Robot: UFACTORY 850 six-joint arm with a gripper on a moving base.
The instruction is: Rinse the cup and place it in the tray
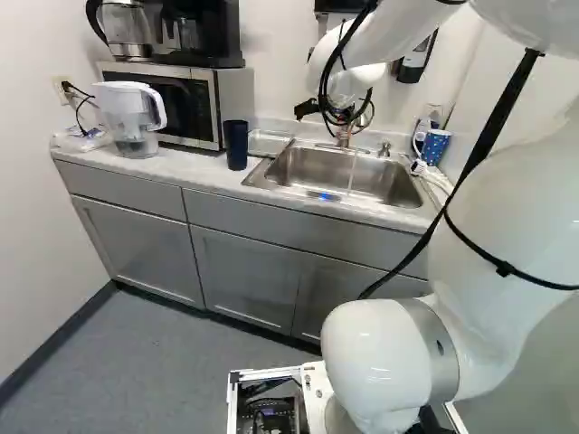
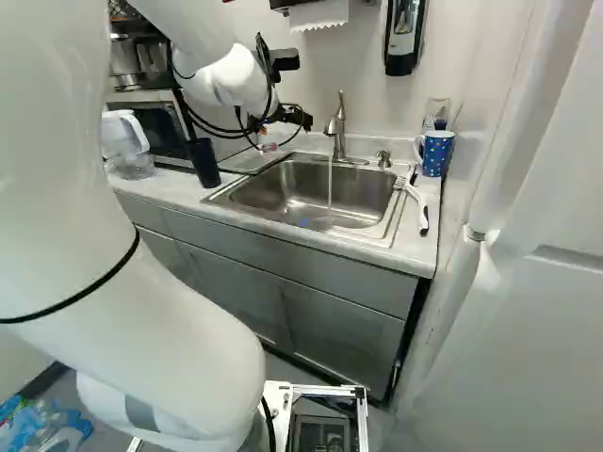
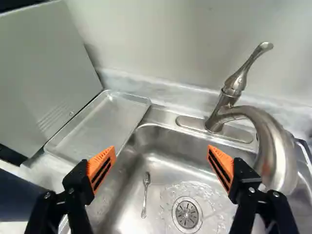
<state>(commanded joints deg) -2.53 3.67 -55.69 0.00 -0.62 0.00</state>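
Countertop (image 1: 194, 167) holds the dark cup (image 1: 236, 146) beside the wide-spread gripper (image 2: 273, 135).

no text, brand, number or sign can be read in the three views. the dark wall dispenser (image 2: 403, 36), high in the right base view, bears what may be a label, its marks too small to make out.

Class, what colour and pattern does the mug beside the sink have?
The mug is blue with white dots, clearest in the right base view.
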